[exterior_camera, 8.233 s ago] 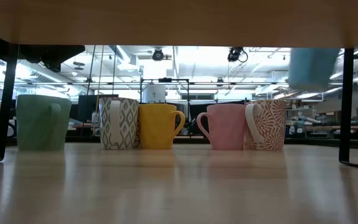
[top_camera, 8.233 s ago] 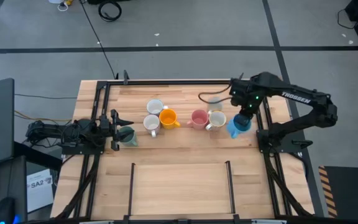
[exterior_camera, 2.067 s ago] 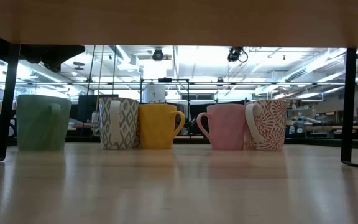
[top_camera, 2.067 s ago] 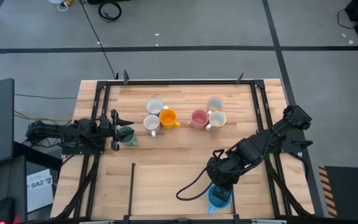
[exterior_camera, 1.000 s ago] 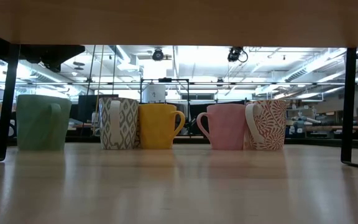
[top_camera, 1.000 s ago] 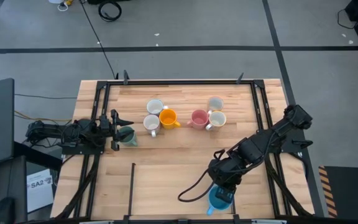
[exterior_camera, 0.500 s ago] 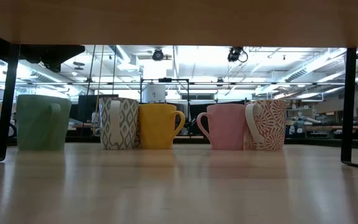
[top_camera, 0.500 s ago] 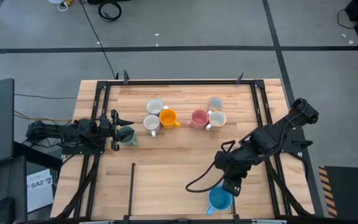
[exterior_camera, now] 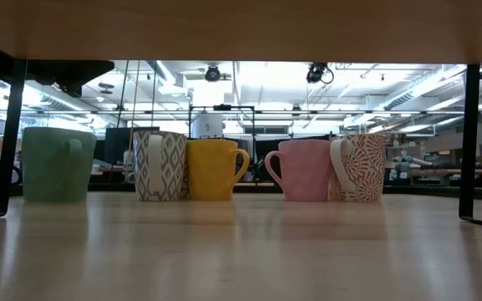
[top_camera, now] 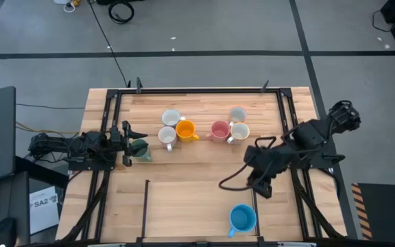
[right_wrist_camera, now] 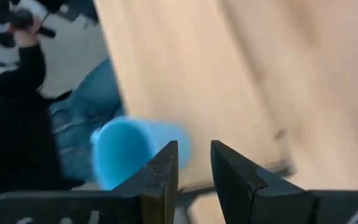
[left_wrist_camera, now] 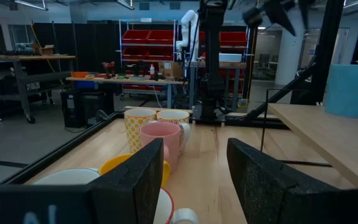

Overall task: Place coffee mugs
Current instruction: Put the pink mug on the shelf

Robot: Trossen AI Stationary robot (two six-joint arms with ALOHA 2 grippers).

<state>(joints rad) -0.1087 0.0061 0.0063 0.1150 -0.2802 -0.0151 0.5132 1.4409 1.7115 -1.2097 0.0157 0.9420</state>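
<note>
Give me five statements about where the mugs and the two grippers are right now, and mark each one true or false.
1. The blue mug stands alone near the table's front edge, apart from the other mugs. True.
2. The right gripper holds the blue mug. False: it is empty and clear of the mug, with its fingers a little apart in the right wrist view.
3. The orange mug sits between a white mug and the pink mug. True.
4. The green mug lies on its side in the table's middle. False: it stands upright at the left side, by the left gripper.
5. The left gripper grips the pink mug. False: it is open and holds nothing.
</note>
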